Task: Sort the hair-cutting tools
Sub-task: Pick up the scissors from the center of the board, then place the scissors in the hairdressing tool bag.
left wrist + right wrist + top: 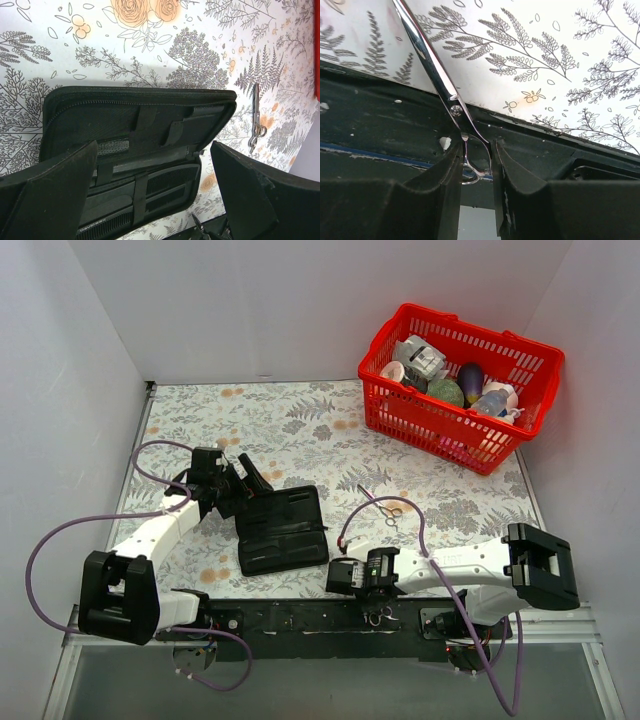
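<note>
My right gripper [340, 578] hangs low at the table's front edge. In the right wrist view its fingers [445, 180] press on both sides of the ring handles of silver scissors [432, 65], whose blades reach up and left onto the patterned table. A second pair of scissors [386, 509] [256, 120] lies loose on the table right of the open black case [281, 531] [135, 107]. A black comb [172, 179] sits strapped in the case's lower half. My left gripper [236, 486] [155, 200] hovers wide open over the case's far-left corner, holding nothing.
A red basket [480, 330] with bottles and egg-shaped items stands at the back right. A black rail [300, 615] runs along the table's front edge between the arm bases. White walls close in the left, back and right sides.
</note>
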